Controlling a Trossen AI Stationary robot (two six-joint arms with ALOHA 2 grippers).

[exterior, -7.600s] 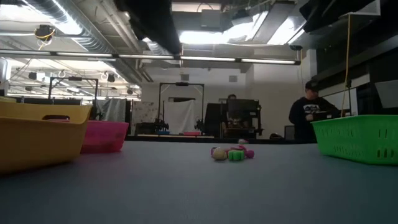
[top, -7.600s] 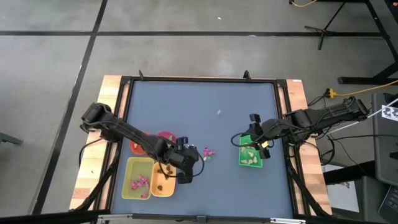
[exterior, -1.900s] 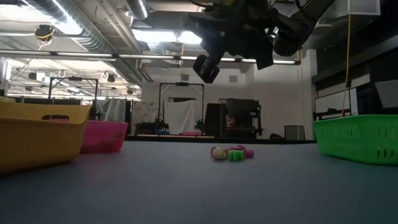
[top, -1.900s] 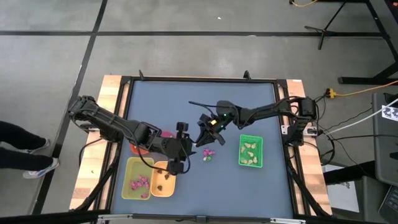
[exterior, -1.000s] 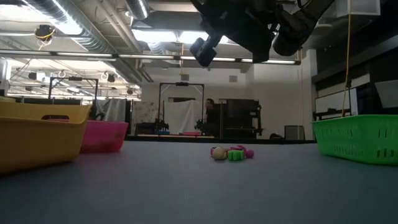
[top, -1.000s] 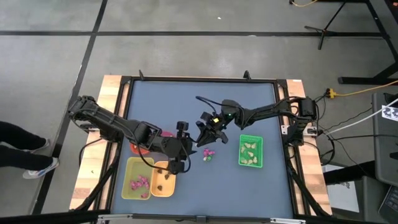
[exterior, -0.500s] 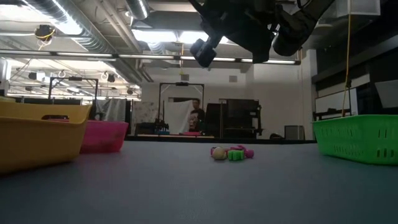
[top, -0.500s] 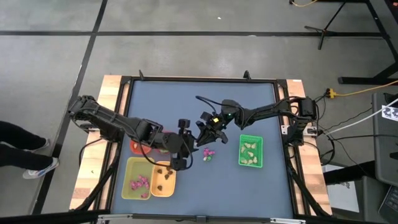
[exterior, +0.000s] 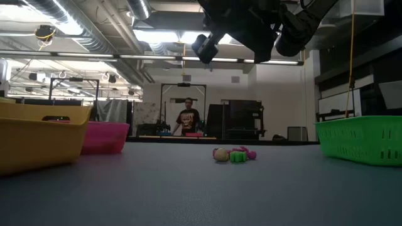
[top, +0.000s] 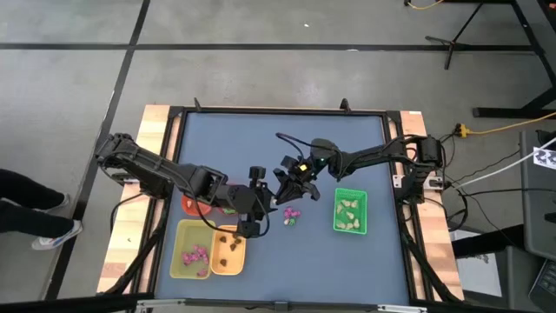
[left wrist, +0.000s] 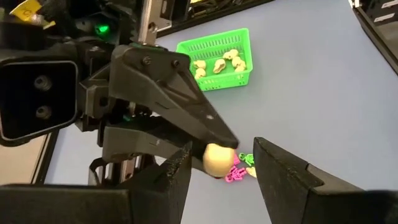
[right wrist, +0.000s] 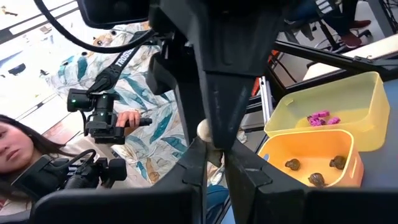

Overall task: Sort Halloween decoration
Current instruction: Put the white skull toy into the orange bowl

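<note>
One cream trinket (left wrist: 217, 158) sits pinched in my right gripper (top: 287, 184), raised above the loose trinket pile (top: 291, 215), since cream pieces belong in the green tray (top: 350, 211) beside it. My left gripper (top: 252, 217), parted and empty, faces that pile.

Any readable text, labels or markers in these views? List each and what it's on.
"TROSS…": white lettering along the dark strap in the right wrist view; the rest is hidden.
Round yellow sticker on dark arm housing: marks too blurred to read.
Black-and-white square marker at the high view's right edge: a pattern only, no letters.
Print on the distant person's shirt: too small to read.
</note>
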